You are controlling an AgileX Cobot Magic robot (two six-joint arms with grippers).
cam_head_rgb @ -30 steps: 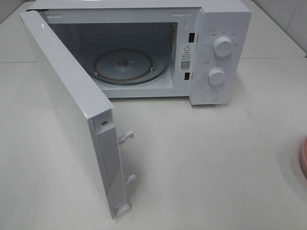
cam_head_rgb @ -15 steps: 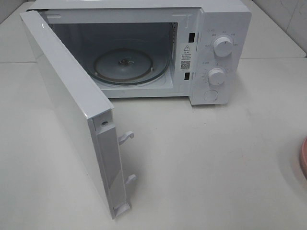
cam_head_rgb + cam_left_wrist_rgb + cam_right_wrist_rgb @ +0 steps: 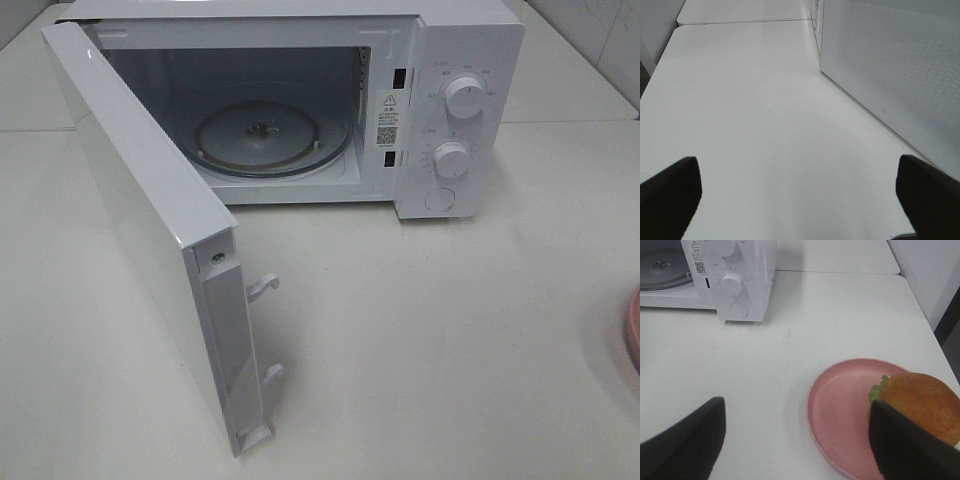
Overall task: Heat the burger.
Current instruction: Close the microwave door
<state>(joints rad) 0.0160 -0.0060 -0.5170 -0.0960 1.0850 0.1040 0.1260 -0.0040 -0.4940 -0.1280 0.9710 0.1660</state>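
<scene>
The burger (image 3: 920, 395), with a golden-brown bun and a fringe of green lettuce, rests on the right side of a round pink plate (image 3: 840, 405) in the right wrist view. My right gripper (image 3: 796, 407) hovers open over the plate's near rim, and one dark finger (image 3: 910, 445) overlaps the burger's near edge. Nothing lies between the fingers but table and plate. My left gripper (image 3: 797, 162) is open over bare table beside the microwave door (image 3: 890, 65). In the exterior high view only a sliver of the plate (image 3: 634, 330) shows, and both arms and the burger are out of frame.
A white microwave (image 3: 440, 100) stands at the back with its door (image 3: 140, 220) swung wide toward the front left. Its glass turntable (image 3: 270, 135) has nothing on it. Two knobs and a button sit on its right panel (image 3: 735, 285). The table's right edge runs close behind the plate.
The pink sliver of plate at the right edge of the exterior high view has grown a little narrower. The microwave and its door have not moved.
</scene>
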